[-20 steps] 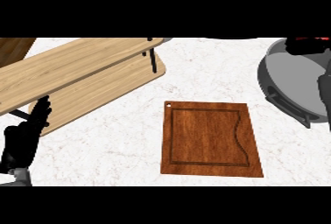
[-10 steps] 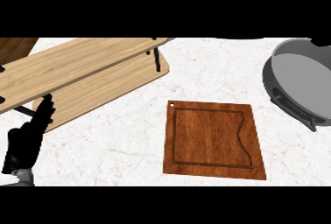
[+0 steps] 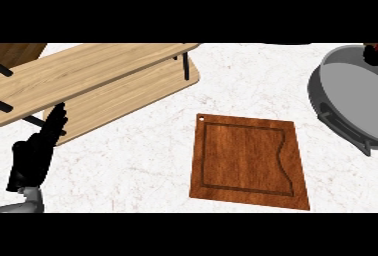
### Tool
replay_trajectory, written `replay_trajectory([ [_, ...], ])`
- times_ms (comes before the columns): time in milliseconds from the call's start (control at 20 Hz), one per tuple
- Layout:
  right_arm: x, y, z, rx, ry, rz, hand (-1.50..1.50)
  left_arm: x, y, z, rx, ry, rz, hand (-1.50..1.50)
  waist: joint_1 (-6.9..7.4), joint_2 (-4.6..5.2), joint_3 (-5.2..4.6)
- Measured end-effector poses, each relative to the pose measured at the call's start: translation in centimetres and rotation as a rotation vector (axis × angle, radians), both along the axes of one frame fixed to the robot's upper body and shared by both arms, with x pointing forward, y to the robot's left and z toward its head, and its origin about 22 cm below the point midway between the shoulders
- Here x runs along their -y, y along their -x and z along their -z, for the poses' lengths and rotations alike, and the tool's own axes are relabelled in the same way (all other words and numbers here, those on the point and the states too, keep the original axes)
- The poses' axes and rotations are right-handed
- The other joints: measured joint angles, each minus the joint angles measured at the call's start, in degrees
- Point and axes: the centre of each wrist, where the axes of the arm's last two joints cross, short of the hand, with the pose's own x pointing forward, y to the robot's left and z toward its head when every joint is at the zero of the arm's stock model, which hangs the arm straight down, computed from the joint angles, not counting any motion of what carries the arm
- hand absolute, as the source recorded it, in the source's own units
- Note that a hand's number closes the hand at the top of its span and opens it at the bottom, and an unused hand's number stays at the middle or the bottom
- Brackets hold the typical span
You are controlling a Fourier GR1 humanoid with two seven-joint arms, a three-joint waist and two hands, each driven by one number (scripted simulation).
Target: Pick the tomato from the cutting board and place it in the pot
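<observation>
The brown wooden cutting board (image 3: 247,160) lies bare in the middle of the counter. At the right edge stands the grey pot (image 3: 343,92), cut off by the view. A small patch of red, the tomato (image 3: 371,51), shows at my right hand's fingers, above the pot's far side, mostly out of view. My left hand (image 3: 33,155) rests open at the lower left, fingers pointing up, far from the board. Only part of my right hand shows.
A light wooden shelf (image 3: 96,80) with black legs fills the upper left, just above my left hand. White marble counter (image 3: 148,165) lies between the shelf, the board and the pot.
My right forearm and hand, which hung over the pot with the red tomato a second ago, have mostly left the view. The left hand has risen slightly.
</observation>
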Motion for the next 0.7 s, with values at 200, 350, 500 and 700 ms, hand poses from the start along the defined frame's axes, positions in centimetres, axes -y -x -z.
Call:
replay_trajectory([
  [200,1.0,0.4,1.0,-0.012,-0.099,0.009,-1.5,0.1,0.0,0.2,0.002,0.001,0.009,0.0,0.59,0.32,0.07],
  [350,0.7,0.4,2.0,-0.002,-0.174,-0.016,-1.5,0.6,-0.4,0.3,0.004,0.004,0.017,0.0,0.8,0.48,0.12],
  [500,1.1,0.5,2.1,0.012,-0.21,-0.038,-1.5,0.5,-0.6,0.0,0.005,0.002,0.021,0.0,1.02,0.57,0.15],
  [700,1.4,0.7,1.9,0.104,-0.253,-0.077,-1.5,0.7,-0.7,-0.2,0.002,0.001,0.018,0.0,0.91,0.51,0.21],
])
